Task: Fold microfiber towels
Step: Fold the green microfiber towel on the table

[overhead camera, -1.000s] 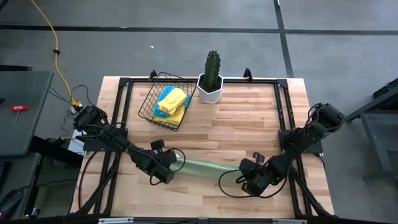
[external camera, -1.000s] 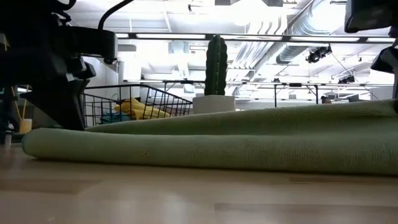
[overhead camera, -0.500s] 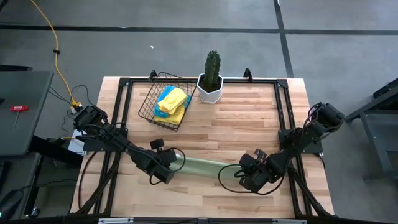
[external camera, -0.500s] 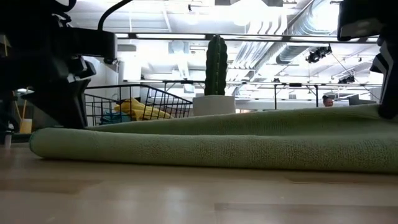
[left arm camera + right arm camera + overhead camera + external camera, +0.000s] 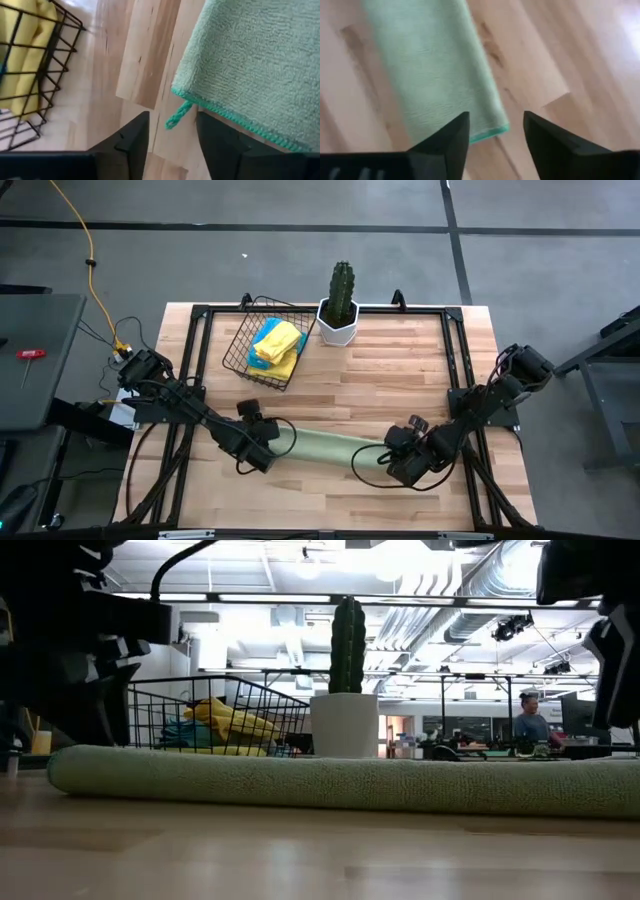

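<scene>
One pale green towel lies flat as a folded strip, lower middle of the high view. Left gripper sits at its left end, right gripper at its right end, both with fingers parted, holding nothing. Yellow and blue towels sit in the wire basket, upper left, beside the potted cactus.

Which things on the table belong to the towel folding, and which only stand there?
Belong to the job:
- green towel, folded into a long strip, flat on the table
- yellow and blue towels in the wire basket
- left gripper and right gripper, both open, one at each end of the strip

Only standing there:
- cactus in a white pot
</scene>
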